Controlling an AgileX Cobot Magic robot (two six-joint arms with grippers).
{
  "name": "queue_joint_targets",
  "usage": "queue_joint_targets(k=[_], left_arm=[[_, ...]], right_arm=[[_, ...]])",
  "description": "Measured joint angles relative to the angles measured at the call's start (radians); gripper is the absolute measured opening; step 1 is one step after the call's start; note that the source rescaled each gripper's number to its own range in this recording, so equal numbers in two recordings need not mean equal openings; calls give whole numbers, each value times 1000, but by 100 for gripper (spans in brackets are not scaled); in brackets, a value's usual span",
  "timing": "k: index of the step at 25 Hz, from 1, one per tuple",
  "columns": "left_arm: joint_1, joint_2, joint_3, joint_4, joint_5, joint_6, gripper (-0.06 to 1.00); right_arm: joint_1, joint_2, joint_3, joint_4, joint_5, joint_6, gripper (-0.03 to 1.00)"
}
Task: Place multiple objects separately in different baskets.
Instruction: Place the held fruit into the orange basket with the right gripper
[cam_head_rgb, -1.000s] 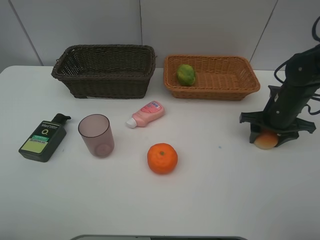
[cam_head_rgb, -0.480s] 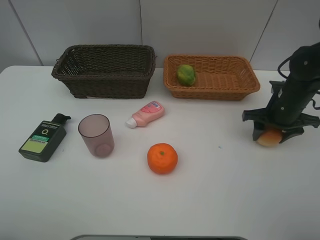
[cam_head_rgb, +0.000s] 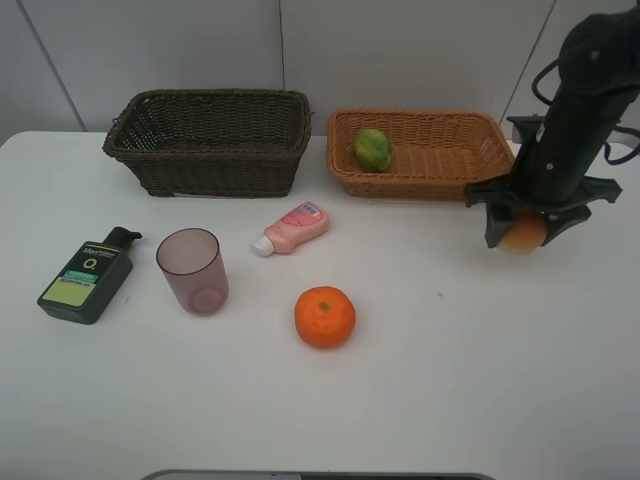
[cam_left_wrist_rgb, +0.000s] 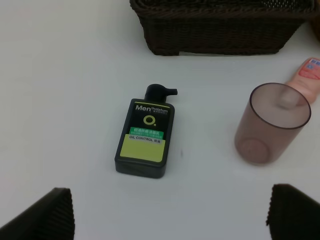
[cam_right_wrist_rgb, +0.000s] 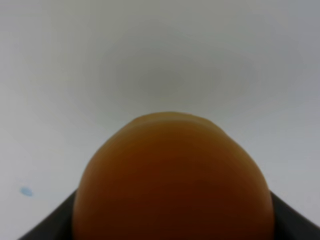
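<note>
green fruit (cam_head_rgb: 371, 149) in tan basket (cam_head_rgb: 480, 172) beside dark basket (cam_head_rgb: 210, 165); peach (cam_head_rgb: 523, 236) gripped; orange (cam_head_rgb: 324, 316), cup (cam_head_rgb: 192, 270), pump bottle (cam_head_rgb: 86, 279), pink bottle (cam_head_rgb: 292, 227) in front.

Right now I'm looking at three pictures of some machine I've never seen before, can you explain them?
It is a robot with two arms, each ending in a gripper. The wide picture comes from a camera mounted high over a table; the other two come from cameras on the wrists. On the table are a pump bottle, a cup, a pink bottle and an orange. Behind stand a dark basket and a tan basket with a green fruit inside. The right gripper is shut on a peach, which fills its wrist picture. The left gripper is open and empty; its camera sees the pump bottle and cup.
</note>
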Motion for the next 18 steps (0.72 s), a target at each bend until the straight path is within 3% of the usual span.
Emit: queue_joint_targets(k=[12,18], left_arm=[[0,0,0,0,0,0,99],[0,0,0,0,0,0,99]], right_arm=[[141,137,-337,11,144,-22,0],[161,212,-512,8,169,-26,0]])
